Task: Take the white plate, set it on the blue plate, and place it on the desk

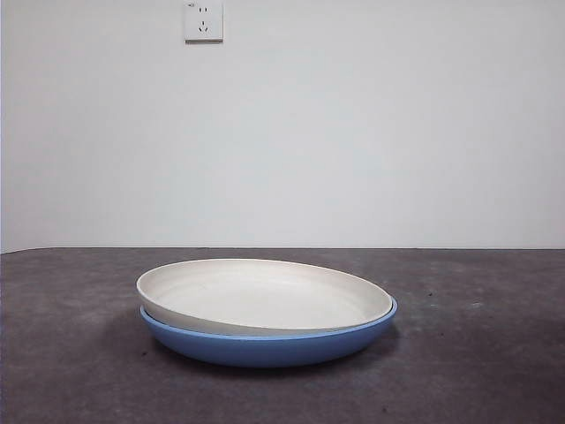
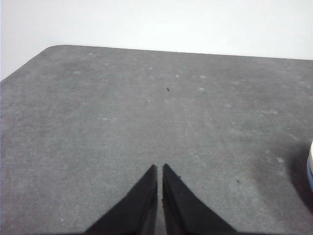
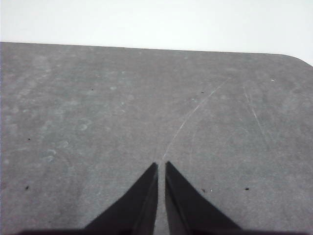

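The white plate (image 1: pixel 265 296) sits nested in the blue plate (image 1: pixel 265 346) on the worktop (image 1: pixel 71 353) (slightly off-centre); left hand (image 2: pixel 160 168) and right hand (image 3: pixel 161 165) clenched, empty.

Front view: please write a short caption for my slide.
White plate resting slightly off-centre in the blue plate on the desk.

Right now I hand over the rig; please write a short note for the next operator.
Left gripper: shut, empty, over bare desk; the plates show only at that view's edge.
Right gripper: shut, empty, over bare desk.
White plate sits in the blue plate, a little off-centre and tilted, mid-desk.
Done: the stacking, it seems.
Left: setting the white plate back on the desk, if the task means that.
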